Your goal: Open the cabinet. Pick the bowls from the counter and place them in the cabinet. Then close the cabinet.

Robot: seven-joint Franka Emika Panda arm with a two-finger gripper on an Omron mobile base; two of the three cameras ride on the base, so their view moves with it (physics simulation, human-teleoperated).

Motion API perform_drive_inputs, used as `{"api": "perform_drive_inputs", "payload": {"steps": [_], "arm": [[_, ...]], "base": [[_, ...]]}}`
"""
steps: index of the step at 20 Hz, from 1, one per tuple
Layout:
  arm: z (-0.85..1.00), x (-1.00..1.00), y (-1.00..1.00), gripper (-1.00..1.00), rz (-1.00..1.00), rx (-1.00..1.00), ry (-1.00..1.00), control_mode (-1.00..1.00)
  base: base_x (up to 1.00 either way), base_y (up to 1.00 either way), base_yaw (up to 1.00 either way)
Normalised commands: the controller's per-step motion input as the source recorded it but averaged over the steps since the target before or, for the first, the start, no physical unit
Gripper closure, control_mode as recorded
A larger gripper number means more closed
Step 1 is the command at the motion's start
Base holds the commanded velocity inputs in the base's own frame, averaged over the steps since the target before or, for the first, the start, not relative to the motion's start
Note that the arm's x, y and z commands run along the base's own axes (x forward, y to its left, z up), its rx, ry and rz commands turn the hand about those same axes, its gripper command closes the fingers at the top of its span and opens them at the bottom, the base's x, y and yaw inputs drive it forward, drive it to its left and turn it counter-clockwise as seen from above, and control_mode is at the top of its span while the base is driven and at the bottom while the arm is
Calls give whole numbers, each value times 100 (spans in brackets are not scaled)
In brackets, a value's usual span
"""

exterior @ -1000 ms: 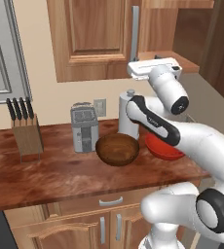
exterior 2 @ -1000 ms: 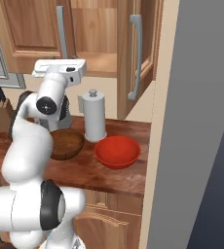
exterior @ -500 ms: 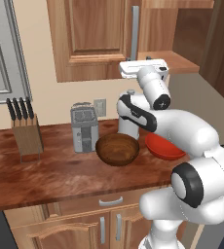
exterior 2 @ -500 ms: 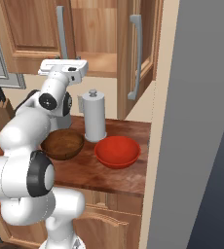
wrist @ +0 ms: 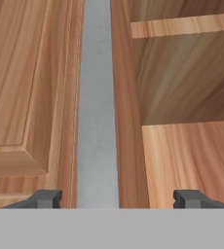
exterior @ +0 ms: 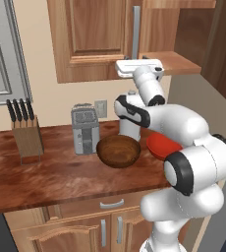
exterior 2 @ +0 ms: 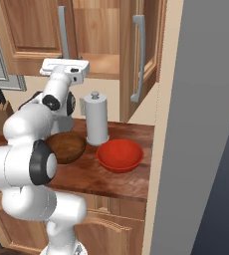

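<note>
Straddling cabinet (wrist: 31, 87) handle (wrist: 97, 97): end effector (wrist: 118, 198) fingertips.

Two cameras sit behind the arm, one off its left and one off its right, both looking forward and down over the counter (exterior: 46, 172) toward the cabinet (exterior 2: 32, 35). A third, on the hand, faces that cabinet's grey handle (wrist: 97, 102) from very close.

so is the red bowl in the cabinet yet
No, the red bowl sits on the counter beside the brown bowl, below the cabinet.
</note>
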Motion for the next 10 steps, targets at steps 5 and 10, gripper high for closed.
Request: {"api": "perform_drive_inputs", "payload": {"steps": [5,10], "arm": [[0,76,8,100,0,0,0,-100],[0,53,12,100,0,0,0,-100]], "base": [[0,0,0],[0,0,0]]}}
